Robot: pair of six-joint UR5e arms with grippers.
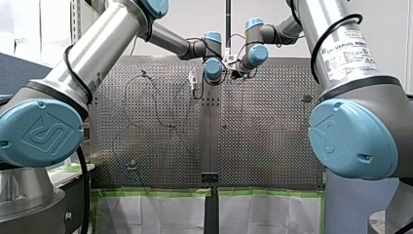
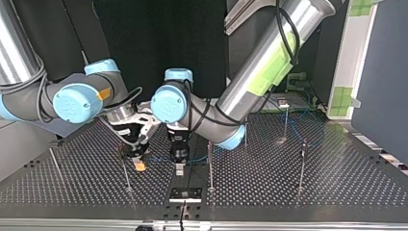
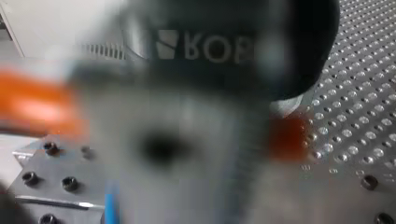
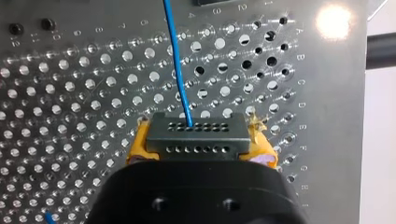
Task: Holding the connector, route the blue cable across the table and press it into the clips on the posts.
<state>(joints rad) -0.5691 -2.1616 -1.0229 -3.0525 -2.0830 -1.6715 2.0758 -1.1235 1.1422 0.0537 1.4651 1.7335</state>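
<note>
The desk point(image 2: 337, 192) fills the lower half of the top view, and thin posts stand on it. The left post point(image 2: 126, 171) stands left of the middle and the middle post point(image 2: 210, 166) just right of it. The right post point(image 2: 301, 166) is further right, with the back post point(image 2: 286, 118) behind it. My right arm's jaws hang low over the desk, just beside the left post, with the connector point(image 4: 196, 135) between them. The cable point(image 4: 180, 70) leaves the connector and runs ahead over the desk. My left arm point(image 2: 179, 144) comes down between the left and middle posts. A small plate point(image 2: 185, 194) lies on the desk before it, near the front edge.
</note>
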